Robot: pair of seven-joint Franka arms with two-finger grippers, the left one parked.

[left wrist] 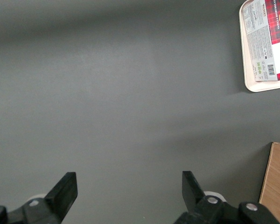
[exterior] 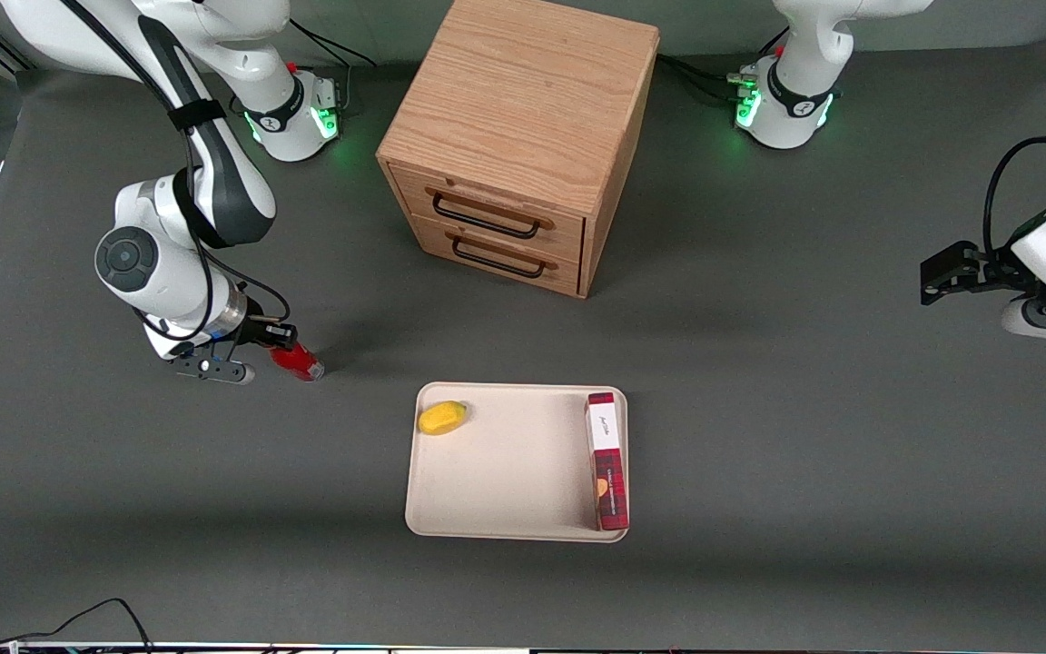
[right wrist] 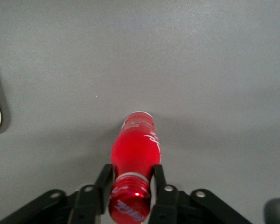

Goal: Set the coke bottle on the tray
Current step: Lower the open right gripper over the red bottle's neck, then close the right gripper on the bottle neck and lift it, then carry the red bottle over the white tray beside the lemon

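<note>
The coke bottle point(exterior: 299, 361) is small and red with a red cap, and it is toward the working arm's end of the table. My right gripper point(exterior: 276, 343) is closing on its neck just under the cap. In the right wrist view, the gripper point(right wrist: 131, 171) has a finger on each side of the neck of the bottle point(right wrist: 135, 144), whose base points at the table. I cannot tell whether the base touches the table. The cream-beige tray point(exterior: 505, 472) lies flat on the table, apart from the bottle and slightly nearer the front camera.
A yellow fruit point(exterior: 442, 417) lies in one tray corner, and a long red-and-white box point(exterior: 606, 459) lies along the tray's edge toward the parked arm. A wooden drawer cabinet point(exterior: 514, 136) stands farther from the front camera than the tray.
</note>
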